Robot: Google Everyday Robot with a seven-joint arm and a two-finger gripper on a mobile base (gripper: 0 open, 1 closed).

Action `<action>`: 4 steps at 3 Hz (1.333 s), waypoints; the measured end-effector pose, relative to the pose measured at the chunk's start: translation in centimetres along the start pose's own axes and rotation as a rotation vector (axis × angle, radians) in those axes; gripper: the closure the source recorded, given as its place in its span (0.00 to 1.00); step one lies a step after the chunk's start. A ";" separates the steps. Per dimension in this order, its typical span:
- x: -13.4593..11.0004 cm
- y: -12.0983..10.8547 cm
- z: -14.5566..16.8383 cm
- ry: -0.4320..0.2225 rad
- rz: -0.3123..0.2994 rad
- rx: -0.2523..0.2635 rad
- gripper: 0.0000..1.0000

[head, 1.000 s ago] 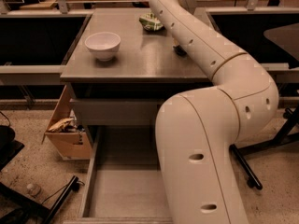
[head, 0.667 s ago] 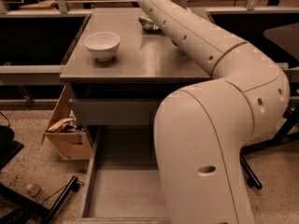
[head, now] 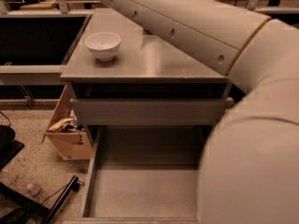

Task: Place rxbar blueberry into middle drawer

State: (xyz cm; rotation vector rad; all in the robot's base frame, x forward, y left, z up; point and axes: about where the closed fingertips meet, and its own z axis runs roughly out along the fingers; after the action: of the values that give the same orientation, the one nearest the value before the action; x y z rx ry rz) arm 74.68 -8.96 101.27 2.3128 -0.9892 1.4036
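The middle drawer (head: 140,190) stands pulled out at the bottom of the grey cabinet, a wide grey tray with nothing lying on the part of its floor that shows. The rxbar blueberry is out of view. My white arm (head: 196,27) stretches from the lower right across the back of the cabinet top toward the upper left and leaves the picture at the top edge. My gripper is beyond that edge and not in view. My big arm segment (head: 252,162) hides the drawer's right side.
A white bowl (head: 103,45) stands on the cabinet top (head: 154,64) at the left. A shut drawer front (head: 149,112) sits above the open drawer. A light-brown cardboard box (head: 65,136) with clutter stands on the floor at the left, near cables.
My arm has swung left across the back of the cabinet top. It now hides the green and white bag, and its end has passed out of the top of the view.
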 end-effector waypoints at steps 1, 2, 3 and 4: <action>3.3 8.7 -8.1 0.116 0.199 0.033 1.00; 2.1 16.8 -8.7 0.067 0.370 0.014 1.00; 0.8 22.6 -5.8 -0.057 0.574 -0.011 1.00; -0.9 25.1 -1.6 -0.204 0.691 -0.001 1.00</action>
State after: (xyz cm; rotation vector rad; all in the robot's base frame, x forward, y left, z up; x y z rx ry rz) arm 56.57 -26.14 98.25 2.2384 -1.9838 1.3743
